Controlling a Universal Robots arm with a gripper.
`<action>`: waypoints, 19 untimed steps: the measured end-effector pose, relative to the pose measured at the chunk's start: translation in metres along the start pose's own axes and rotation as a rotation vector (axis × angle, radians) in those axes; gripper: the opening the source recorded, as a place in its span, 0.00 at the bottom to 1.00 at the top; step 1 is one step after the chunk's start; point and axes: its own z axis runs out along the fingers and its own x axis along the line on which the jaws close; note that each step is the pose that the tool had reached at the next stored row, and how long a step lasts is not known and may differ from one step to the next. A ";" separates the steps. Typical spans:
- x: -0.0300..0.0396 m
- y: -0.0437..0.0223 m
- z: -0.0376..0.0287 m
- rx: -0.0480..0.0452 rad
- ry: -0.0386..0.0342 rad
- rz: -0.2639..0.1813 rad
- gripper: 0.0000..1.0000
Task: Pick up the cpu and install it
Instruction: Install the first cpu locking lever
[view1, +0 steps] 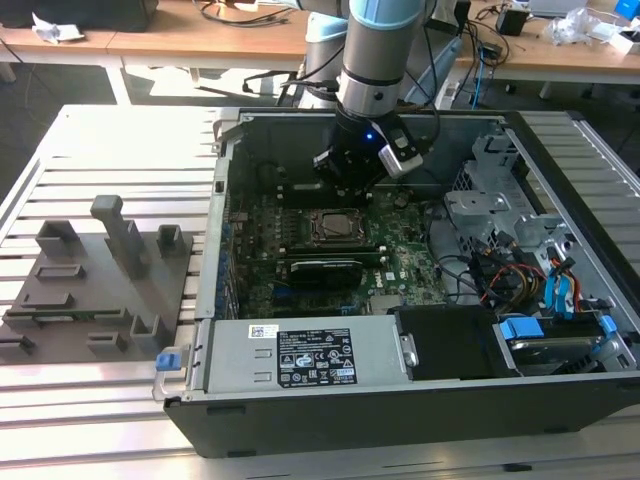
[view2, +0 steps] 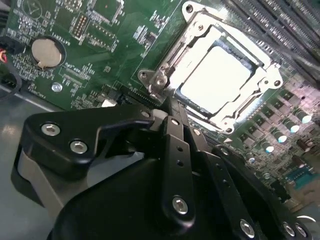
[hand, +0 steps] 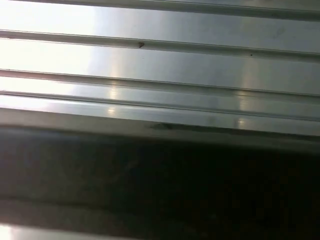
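Note:
The cpu (view2: 216, 79) lies flat in the socket on the green motherboard (view2: 100, 60), its bright metal top plate framed by the silver socket bracket (view2: 195, 30). In the exterior view the cpu (view1: 335, 226) sits in the middle of the board inside the open computer case (view1: 400, 410). My gripper (view1: 347, 182) hangs just above the board, behind the socket. In the second wrist view the black fingers (view2: 172, 130) come together at their tips beside the socket's corner, with nothing between them.
A long black card (view1: 325, 268) lies in front of the socket. Drive cages and cables (view1: 520, 270) fill the case on the exterior view's right. A grey fixture block (view1: 100, 280) stands on the ribbed table (hand: 160, 60) at that view's left.

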 end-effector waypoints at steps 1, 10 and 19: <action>0.0004 -0.0048 0.0001 0.0008 0.0001 0.000 0.11; 0.0023 -0.0271 0.0002 0.0485 0.0042 0.002 0.11; 0.0039 -0.0316 -0.0297 0.0502 0.0042 0.002 0.11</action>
